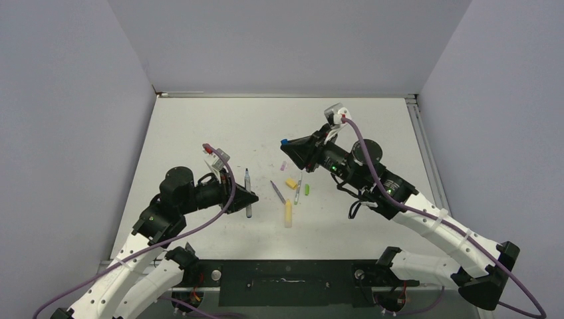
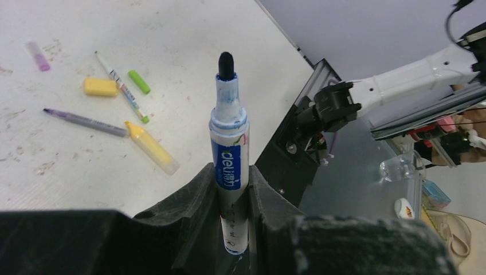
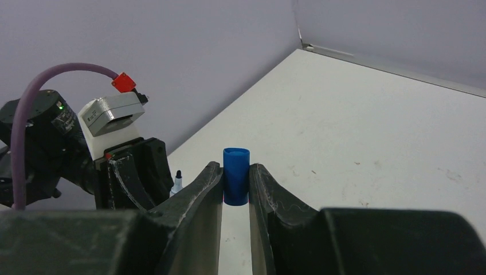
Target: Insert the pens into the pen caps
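The left claw (image 2: 232, 179) was closed on the thick white-grey marker pen with a blue label (image 2: 229, 150). Its fingers clamped the lower barrel, and the uncapped dark tip stuck out well beyond them. The right claw (image 3: 235, 172) was clamped around the short blue tube cap (image 3: 236, 182), which stood upright between its fingers with the open mouth facing away from the camera. From above, the two claws were well apart, with the left one (image 1: 249, 199) low on the white bench (image 1: 199, 126) and the right one (image 1: 286, 143) further back.

The loose things lay on the bench between and below them. The thin purple pen lay nearest the held pen, with one end just beside the tip of the thick yellow marker. The thin white pen with a green end (image 2: 123, 89) lay slanted between the yellow block-like cap (image 2: 100, 87) and the small green cap (image 2: 138, 82). The pale pink-purple cap (image 2: 38, 55) lay apart from the others, further out. The bench surface was scuffed and stained around them.
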Tool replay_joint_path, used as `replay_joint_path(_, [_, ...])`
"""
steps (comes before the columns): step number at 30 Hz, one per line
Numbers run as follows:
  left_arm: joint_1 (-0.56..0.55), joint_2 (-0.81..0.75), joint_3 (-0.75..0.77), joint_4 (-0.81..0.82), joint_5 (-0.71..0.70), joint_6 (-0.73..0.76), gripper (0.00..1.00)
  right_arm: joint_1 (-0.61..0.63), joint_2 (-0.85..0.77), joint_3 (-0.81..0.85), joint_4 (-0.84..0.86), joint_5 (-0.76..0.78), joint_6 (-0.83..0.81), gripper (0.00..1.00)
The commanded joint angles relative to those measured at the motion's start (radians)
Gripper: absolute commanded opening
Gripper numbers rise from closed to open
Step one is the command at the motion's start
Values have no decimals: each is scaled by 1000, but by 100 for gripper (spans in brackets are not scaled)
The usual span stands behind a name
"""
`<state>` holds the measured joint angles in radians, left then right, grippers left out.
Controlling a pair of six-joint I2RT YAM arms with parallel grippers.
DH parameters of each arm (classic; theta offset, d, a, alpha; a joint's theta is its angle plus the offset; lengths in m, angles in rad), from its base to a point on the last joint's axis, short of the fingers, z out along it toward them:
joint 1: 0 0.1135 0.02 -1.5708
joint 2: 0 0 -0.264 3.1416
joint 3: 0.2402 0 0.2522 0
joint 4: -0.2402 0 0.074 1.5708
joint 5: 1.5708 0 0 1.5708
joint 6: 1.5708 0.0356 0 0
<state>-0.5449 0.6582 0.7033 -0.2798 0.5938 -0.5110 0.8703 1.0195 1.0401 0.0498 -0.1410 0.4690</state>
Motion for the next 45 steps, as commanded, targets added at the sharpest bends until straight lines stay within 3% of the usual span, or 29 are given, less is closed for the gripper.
replay_joint_path(1, [-17,10,-25,180,108,-78,0,7,-18,-46,223,-32,162,5])
replay_joint_path(10, [-29,13,-64,383,196,-212,0,58,19,-97,471,-50,288,5])
replay_joint_path(21, [-35,-1,-87,559,260,-345,0,181,86,-65,530,14,231,5])
replay_joint_path(45, [-40,-33,-71,595,281,-382,0,234,161,-50,601,1,254,5])
